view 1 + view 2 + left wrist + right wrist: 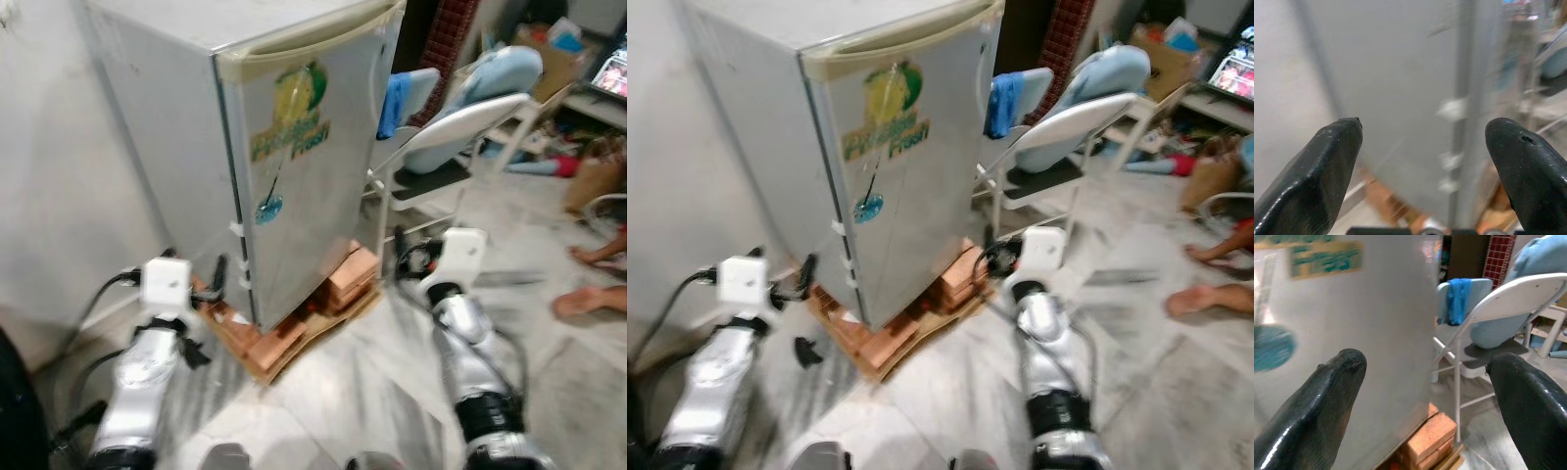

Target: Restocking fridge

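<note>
Fridge: a small grey fridge [294,147] stands against the pale wall, its door shut, directly ahead of the robot and a little to its left.
Door: the front carries a yellow-green sticker [292,113] and a small blue round one [268,209]; a cream recessed grip strip [304,44] runs along the door's top edge.
Base: the fridge is raised on red bricks [353,274] laid over a sheet of cardboard [294,343] on the marble floor [392,392].
Handling: judged as a heavy, rigid box that should not be shifted; only the door needs moving. Its painted metal looks smooth and slippery, so the flat face offers no purchase. The recessed top strip, at the end away from the hinge, looks like the place to hook a finger and pull.
Left pincer: the left pincer [1425,147] is spread wide and empty, near the fridge's lower side corner, not touching it.
Right pincer: the right pincer [1425,387] is likewise spread wide and empty, pointing at the door's free edge and the bricks below.
Surroundings: a white folding chair [460,127] with a blue cloth [395,103] behind it stands just beside the fridge; a person's bare feet [588,294] rest on the floor well apart to the right.
Stock: nothing to load is visible in either pincer.
</note>
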`<state>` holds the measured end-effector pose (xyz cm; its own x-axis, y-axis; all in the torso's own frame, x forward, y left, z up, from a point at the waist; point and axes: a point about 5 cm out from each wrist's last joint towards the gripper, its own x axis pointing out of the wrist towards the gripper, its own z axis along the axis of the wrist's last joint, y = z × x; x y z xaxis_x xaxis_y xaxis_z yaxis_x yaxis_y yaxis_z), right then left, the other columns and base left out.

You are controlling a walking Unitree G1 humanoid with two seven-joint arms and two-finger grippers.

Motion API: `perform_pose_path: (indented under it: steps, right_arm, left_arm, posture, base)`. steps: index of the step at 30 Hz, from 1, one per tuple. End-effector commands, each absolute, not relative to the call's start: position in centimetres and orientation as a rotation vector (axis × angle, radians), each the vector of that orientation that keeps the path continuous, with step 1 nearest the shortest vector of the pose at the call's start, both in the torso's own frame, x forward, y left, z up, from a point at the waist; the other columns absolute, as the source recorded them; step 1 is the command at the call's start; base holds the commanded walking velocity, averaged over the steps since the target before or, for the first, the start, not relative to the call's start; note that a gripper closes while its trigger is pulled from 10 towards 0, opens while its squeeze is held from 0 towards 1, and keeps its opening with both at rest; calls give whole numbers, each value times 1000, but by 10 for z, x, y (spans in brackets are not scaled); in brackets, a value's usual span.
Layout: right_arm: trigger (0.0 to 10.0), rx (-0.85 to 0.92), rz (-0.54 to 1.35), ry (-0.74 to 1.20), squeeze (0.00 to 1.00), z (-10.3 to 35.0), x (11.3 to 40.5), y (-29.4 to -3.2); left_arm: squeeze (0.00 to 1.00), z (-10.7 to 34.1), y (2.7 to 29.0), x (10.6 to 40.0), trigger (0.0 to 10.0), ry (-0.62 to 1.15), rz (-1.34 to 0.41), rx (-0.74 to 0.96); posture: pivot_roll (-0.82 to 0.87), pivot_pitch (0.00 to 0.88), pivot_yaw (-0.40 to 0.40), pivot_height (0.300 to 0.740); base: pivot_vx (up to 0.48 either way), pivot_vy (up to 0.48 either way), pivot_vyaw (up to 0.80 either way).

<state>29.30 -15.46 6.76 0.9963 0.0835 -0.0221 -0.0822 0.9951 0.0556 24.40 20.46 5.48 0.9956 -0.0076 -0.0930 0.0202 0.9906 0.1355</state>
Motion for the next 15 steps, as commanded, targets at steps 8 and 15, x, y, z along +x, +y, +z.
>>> perform_pose_path:
  steps: [8,15]
  right_arm:
    - [10000,-55,45,96,0,59,259,-181]
    - [10000,-61,31,111,0,59,236,-188]
  left_arm:
    - [0,46,206,222,10000,114,-8,147]
    - [0,54,210,225,10000,65,13,170]
  posture:
    - [39,0,-31,740]
    - [44,0,-46,740]
  base:
    - [0,0,0]
    - [0,0,0]
